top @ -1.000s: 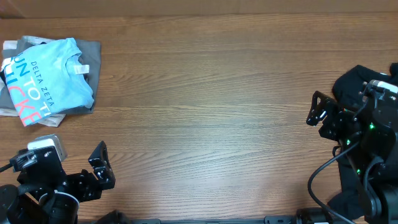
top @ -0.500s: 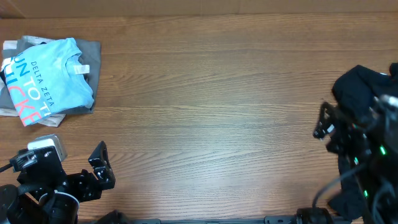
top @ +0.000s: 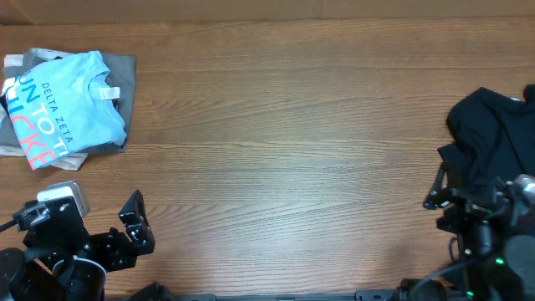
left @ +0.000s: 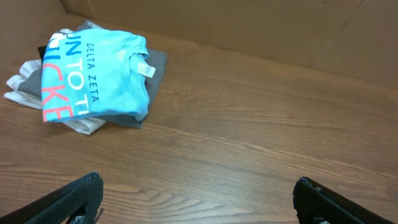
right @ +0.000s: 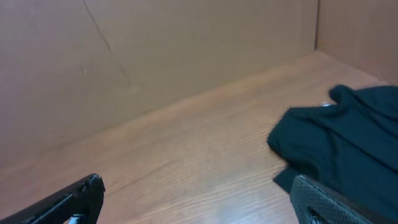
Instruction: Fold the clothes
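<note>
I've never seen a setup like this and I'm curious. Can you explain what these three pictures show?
Two robot arms sit at a wooden table, each ending in a two-finger gripper. One picture looks straight down; the other two come from wrist cameras, so black fingertips show at the bottom corners. A folded light blue T-shirt tops a small pile at the left; a crumpled black garment lies at the right. The left gripper and right gripper are open, holding nothing.
</note>
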You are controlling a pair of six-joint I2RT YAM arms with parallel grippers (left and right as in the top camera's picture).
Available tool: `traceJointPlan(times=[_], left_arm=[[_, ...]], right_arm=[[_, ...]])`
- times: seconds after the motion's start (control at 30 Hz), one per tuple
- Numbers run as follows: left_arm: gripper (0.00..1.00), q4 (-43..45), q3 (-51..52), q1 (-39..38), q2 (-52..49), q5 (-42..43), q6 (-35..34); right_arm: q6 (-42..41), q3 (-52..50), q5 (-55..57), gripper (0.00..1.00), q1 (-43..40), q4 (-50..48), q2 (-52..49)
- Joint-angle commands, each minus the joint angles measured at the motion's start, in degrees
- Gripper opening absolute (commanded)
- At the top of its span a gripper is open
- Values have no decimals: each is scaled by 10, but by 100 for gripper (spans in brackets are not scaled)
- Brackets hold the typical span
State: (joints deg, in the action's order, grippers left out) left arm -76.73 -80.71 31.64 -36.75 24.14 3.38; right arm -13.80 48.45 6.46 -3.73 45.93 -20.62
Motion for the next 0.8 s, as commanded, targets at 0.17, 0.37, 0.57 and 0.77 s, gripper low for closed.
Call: traceJointPlan(times=[0.17,0.37,0.57,0.77], left_arm=[[100,2,-2,2,1,-4,9],[100,2,-2,2,1,-4,9],[100,2,-2,2,1,-4,9],[100,2,-2,2,1,-4,9]], right_arm=[[21,-252,-24,100,-2,-242,98],[53,-363,-79,100,-1,-390,134],[53,-416,-90,100,2,-455,136],[86,-436,-89,100,33,-474,143]])
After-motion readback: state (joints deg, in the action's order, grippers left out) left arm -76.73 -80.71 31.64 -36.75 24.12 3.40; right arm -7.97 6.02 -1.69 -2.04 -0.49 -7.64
